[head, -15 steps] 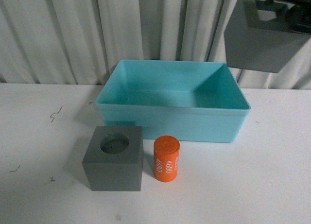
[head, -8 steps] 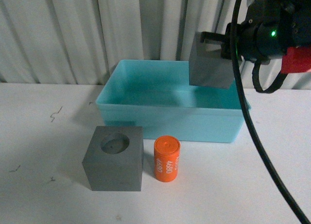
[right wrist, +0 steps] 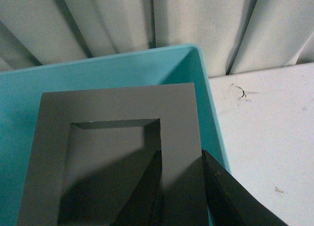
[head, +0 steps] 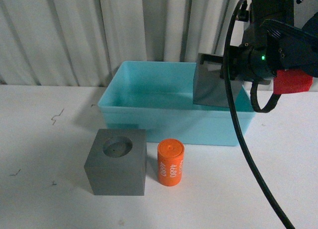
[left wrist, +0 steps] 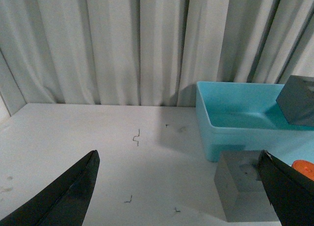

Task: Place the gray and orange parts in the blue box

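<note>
Lowering slowly is what I'd do next: my right hand (right wrist: 180, 184) is clamped on one wall of the matte gray cube with the square recess (head: 211, 87), which hangs tilted over the right end of the light-blue plastic bin (head: 149, 114), close to its right wall, so I'd nudge inward before letting go. My left hand (left wrist: 176, 187) is spread apart. On the white worktop (head: 39, 199) before the bin stand the gray round-recessed cube (head: 116, 162) and orange cylinder (head: 170, 163), clear of the path.

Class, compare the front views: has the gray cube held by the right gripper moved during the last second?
Yes. The held gray cube came down and leftward, and now hangs over the right end of the blue box.
</note>
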Robot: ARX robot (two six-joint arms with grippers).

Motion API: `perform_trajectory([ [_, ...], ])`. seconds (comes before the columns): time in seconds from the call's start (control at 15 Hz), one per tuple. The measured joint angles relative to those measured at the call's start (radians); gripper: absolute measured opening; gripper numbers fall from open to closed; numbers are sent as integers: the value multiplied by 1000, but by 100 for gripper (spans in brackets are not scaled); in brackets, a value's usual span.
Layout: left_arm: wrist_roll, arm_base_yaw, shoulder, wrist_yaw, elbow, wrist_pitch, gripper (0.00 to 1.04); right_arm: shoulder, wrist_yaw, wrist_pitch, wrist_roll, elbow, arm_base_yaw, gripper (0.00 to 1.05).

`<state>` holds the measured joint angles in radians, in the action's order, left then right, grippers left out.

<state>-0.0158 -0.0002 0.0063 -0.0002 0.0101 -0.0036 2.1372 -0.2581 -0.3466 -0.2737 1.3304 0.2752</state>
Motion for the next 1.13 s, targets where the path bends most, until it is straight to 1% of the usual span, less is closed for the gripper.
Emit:
perform_trajectory([
  [0.07, 0, 0, 0, 0, 0, 0, 98, 1, 1, -23, -3, 0, 0, 41],
  [0.13, 0, 0, 0, 0, 0, 0, 98, -10, 0, -37, -5, -6, 0, 54],
  [0.2, 0, 0, 0, 0, 0, 0, 98, -65, -4, -80, -15, -57, -1, 76],
  [0.33, 0, 0, 0, 0, 0, 0, 98, -196, -8, -121, -18, -139, -10, 98],
  [0.4, 0, 0, 0, 0, 0, 0, 98, -298, -11, -148, -16, -199, -21, 99],
  [0.47, 0, 0, 0, 0, 0, 0, 98, -467, -28, -149, -13, -304, -30, 98],
  [0.6, 0, 0, 0, 0, 0, 0, 98, -734, -74, -84, -28, -509, -47, 98],
  [0.67, 0, 0, 0, 0, 0, 0, 98, -955, -164, 63, -78, -713, -31, 98],
  [0.73, 0, 0, 0, 0, 0, 0, 98, -1094, -227, 183, -119, -834, 10, 98],
  [0.8, 0, 0, 0, 0, 0, 0, 98, -1280, -318, 385, -223, -957, 96, 98],
  [0.86, 0, 0, 0, 0, 0, 0, 98, -1369, -372, 522, -326, -1001, 154, 98],
  [0.93, 0, 0, 0, 0, 0, 0, 98, -1385, -385, 572, -402, -1004, 163, 98],
  [1.0, 0, 0, 0, 0, 0, 0, 98, -1385, -358, 452, -408, -1036, 145, 95],
  [1.06, 0, 0, 0, 0, 0, 0, 98, -1447, -209, 175, -297, -1146, 91, 85],
  [1.13, 0, 0, 0, -3, 0, 0, 98, -1543, -71, -68, -59, -1270, 24, 68],
])
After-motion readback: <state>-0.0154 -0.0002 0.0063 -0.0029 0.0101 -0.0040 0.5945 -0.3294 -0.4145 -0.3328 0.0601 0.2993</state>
